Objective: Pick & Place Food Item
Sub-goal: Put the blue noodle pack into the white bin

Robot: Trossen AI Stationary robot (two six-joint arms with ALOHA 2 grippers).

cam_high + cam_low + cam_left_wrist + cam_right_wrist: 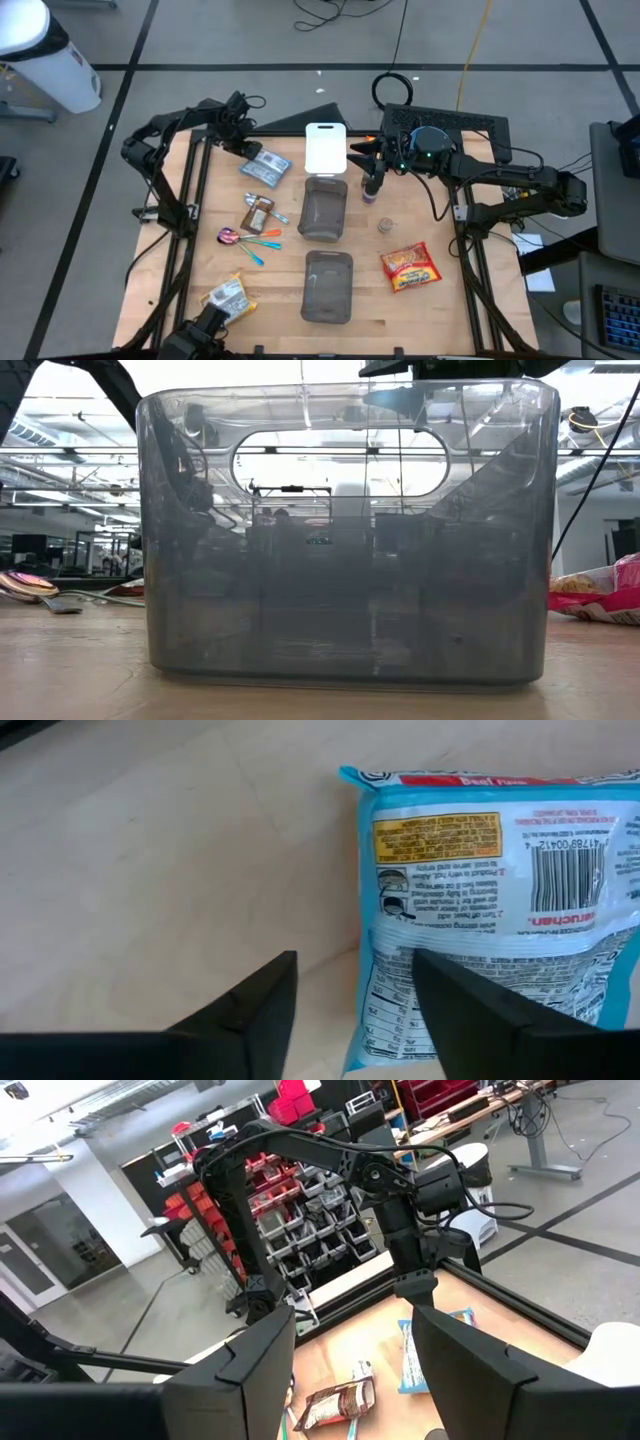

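Two jaws of left gripper (350,1010) spread, straddling edge of ramen packet (266,167) at table's far-left — nothing pinched yet. Right gripper (352,1365) open, idle near white lid (325,148). Risk: thin wrapper edge slips or crumples w/ shallow bite.

Ramen packet (490,910) cut off at frame edge; clear bin (345,530) blocks table behind.

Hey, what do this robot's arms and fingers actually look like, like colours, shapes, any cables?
Both arms are black and slender, built of jointed tube-like segments. The left gripper and right gripper each end in two flat, matte dark fingers with angled, wedge-like tips. The right arm has thin black cables looping alongside it, and small lights glow at its wrist.
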